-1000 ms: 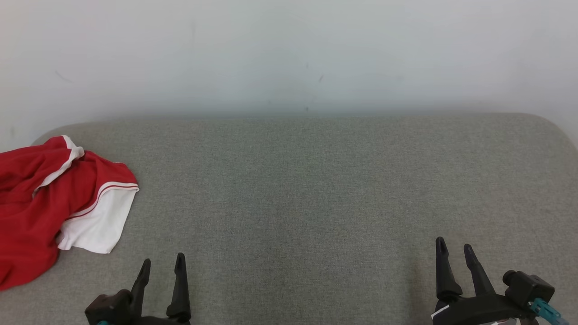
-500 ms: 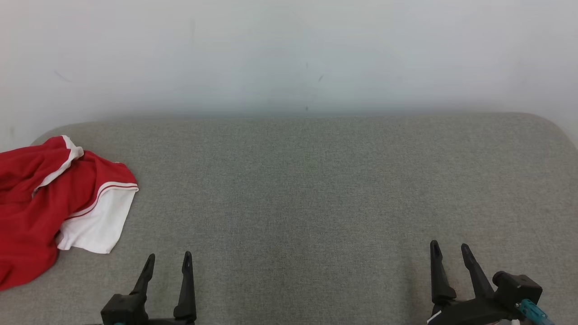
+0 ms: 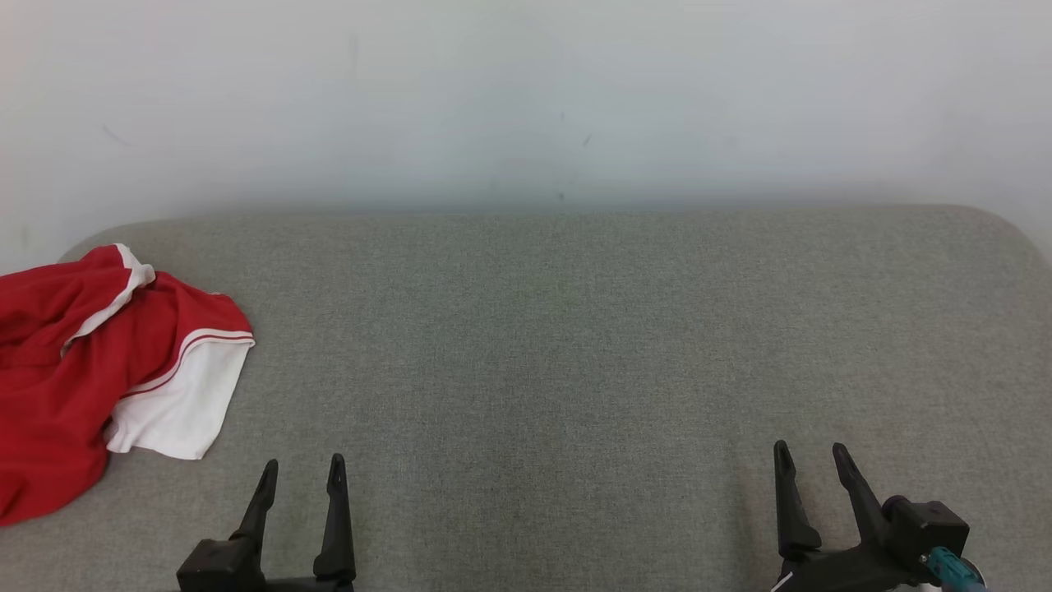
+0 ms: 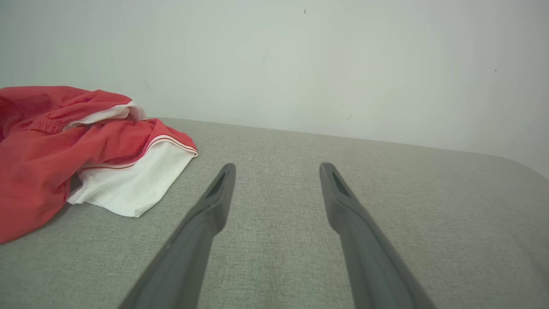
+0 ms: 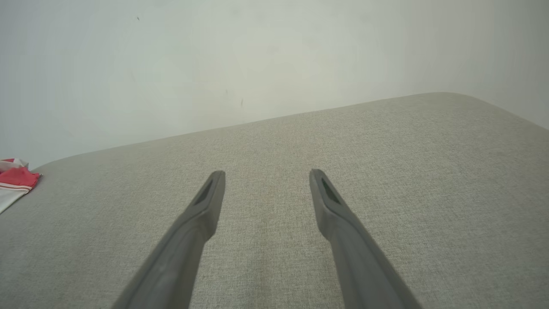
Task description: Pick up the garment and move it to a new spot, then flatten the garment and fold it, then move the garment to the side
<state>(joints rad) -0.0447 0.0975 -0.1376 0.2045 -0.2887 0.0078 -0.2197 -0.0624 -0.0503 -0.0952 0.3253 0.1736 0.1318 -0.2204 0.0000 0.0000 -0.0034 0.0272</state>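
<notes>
The garment [image 3: 90, 370] is red with white panels and lies crumpled at the far left of the grey padded surface [image 3: 559, 345]. My left gripper [image 3: 302, 466] stands open near the front edge, to the right of the garment and apart from it. In the left wrist view the garment [image 4: 77, 150] lies left of the open left gripper [image 4: 276, 168]. At the front right my right gripper [image 3: 809, 455] is open with nothing between its fingers. The right wrist view has the right gripper [image 5: 266, 175] open over bare fabric, and a corner of the garment [image 5: 13, 182] at its left edge.
A pale wall [image 3: 526, 99] rises behind the padded surface. The surface's back corners are rounded, one at the far right [image 3: 1003, 230]. Bare grey fabric stretches between the garment and the right gripper.
The left gripper has barely moved, and the right gripper has drawn back slightly toward the front edge. The garment lies as before.
</notes>
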